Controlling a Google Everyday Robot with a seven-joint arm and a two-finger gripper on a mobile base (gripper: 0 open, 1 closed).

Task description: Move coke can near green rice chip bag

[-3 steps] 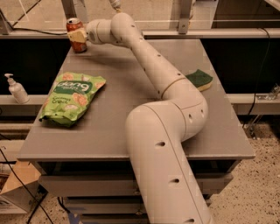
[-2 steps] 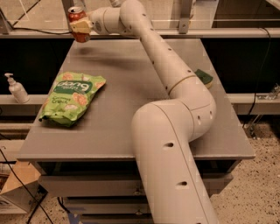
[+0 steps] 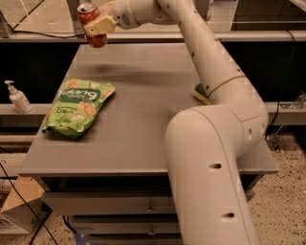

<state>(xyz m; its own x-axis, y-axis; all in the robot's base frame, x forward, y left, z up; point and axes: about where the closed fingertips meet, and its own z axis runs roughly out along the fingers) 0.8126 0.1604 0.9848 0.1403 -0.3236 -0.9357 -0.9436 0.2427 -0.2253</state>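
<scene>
One gripper [image 3: 99, 26]: mine, high at the far left corner of the table, with its fingers pinched onto the coke can.
Coke can [image 3: 88, 15]: held in my gripper, clear of the table and touching nothing else. It is tilted, with its silver top towards the upper left and its red base showing below my finger.
Finger [image 3: 101, 24]: a pale pad lies across the middle of the can and hides that part of its side.
Green rice chip bag [image 3: 76, 109]: lies flat on the left part of the table, near the left edge, label side up. It is well apart from the can, nearer the front than the can is.
Table [image 3: 138, 139]: grey and flat-topped. The bag lies on it, and the can hangs above its far left corner.
Arm [image 3: 210, 158]: my pale arm rises from the front right, bends over the table's right side and reaches across to the far left.
Sponge [image 3: 201, 92]: green and yellow, on the right of the table, partly hidden behind my arm.
Pump bottle [image 3: 17, 98]: white, upright on a ledge left of the table, off its surface.
Drawers [image 3: 110, 203]: under the tabletop, at the front.
Cardboard box [image 3: 16, 203]: on the floor at the lower left.
</scene>
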